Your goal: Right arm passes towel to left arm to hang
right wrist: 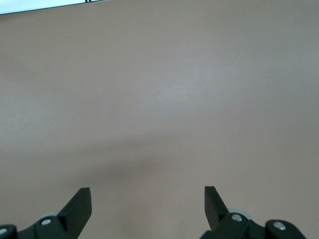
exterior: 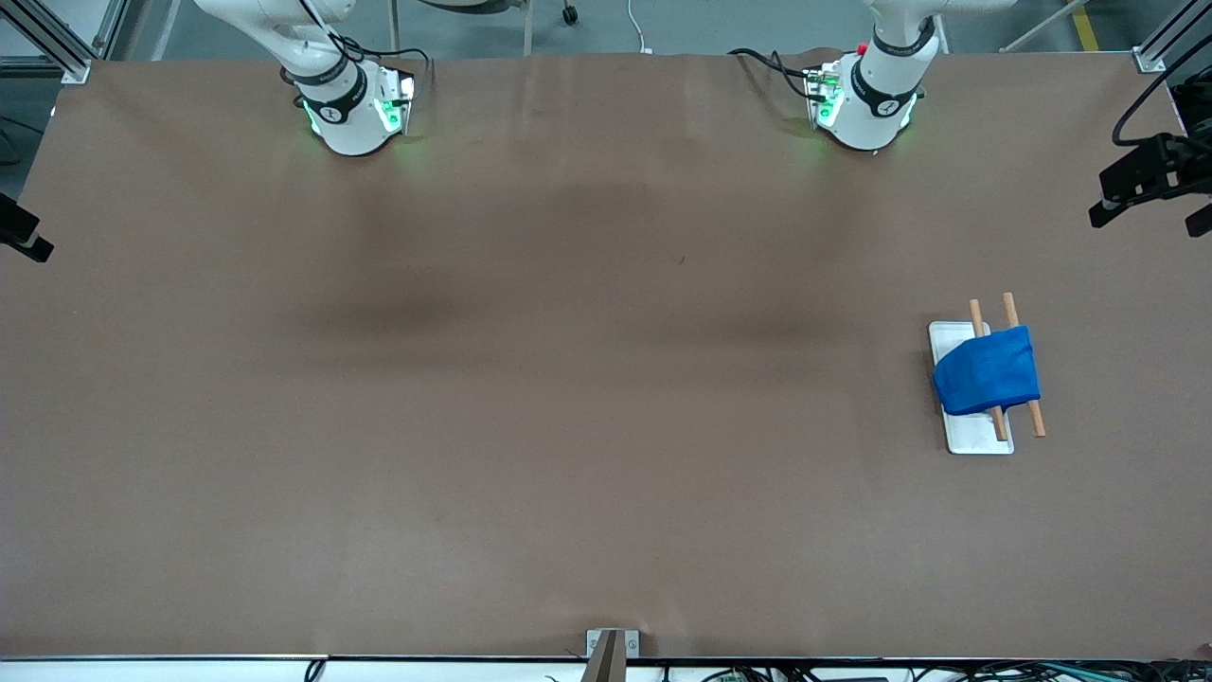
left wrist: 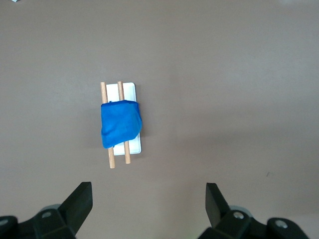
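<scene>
The bright blue towel (exterior: 987, 370) hangs draped over two wooden rods (exterior: 1023, 362) of a white rack (exterior: 975, 434) toward the left arm's end of the table. It also shows in the left wrist view (left wrist: 119, 123). In the front view the bases of both arms show; my left gripper is at the right edge of that view. My left gripper (left wrist: 148, 196) is open and empty, high above bare table, apart from the rack. My right gripper (right wrist: 147, 199) is open and empty, high above bare brown table, with no towel in its view.
The brown table (exterior: 530, 379) fills the views. My black left gripper shows at the left arm's end edge, and a black part (exterior: 24, 237) at the right arm's end. A small bracket (exterior: 612, 646) sits at the table edge nearest the front camera.
</scene>
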